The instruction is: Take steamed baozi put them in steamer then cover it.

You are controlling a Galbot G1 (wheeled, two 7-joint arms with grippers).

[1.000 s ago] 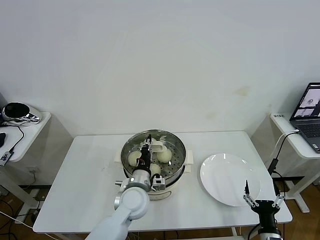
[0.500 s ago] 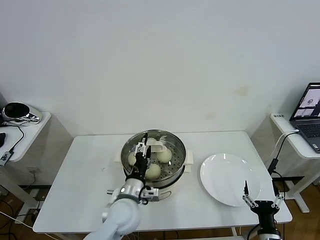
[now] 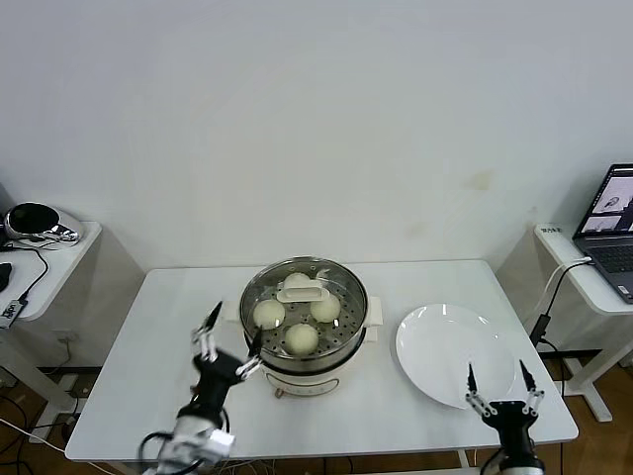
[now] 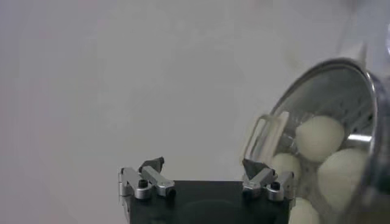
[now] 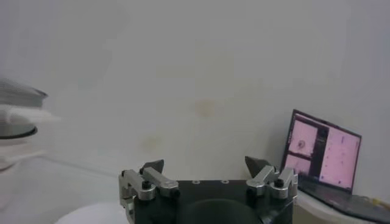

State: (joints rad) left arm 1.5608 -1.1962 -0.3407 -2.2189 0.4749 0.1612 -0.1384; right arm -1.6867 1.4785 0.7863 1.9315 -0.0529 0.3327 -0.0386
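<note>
White rectangular desk spread under everything, bare surface reaching both arms at the near edge.

Round shiny stainless-steel steamer on a cream-white base with side handles, standing at mid-desk, just beyond and to the right of the left jaws, well apart from the right jaws.

Round clear glass cover with metal rim seated on the steamer's rim, cream rectangular handle at its centre; seen from the left wrist as a glass dome just off one fingertip.

Flat round white plate lying right of the steamer, its near edge just ahead of the right jaws, nothing on it.

Four pale cream-white steamed baozi under the glass, sitting on the perforated tray: one nearest the left jaws, one on each side of the handle, one behind the handle and partly hidden; showing through the glass in the left wrist view too.

Left gripper raised over the desk beside the steamer's near-left side, jaws spread wide, holding nothing, clear of the cover.

Right gripper raised over the desk's near-right edge, jaws spread wide and empty, pointing up past the plate.

Open laptop on a side stand far right of the right jaws.
</note>
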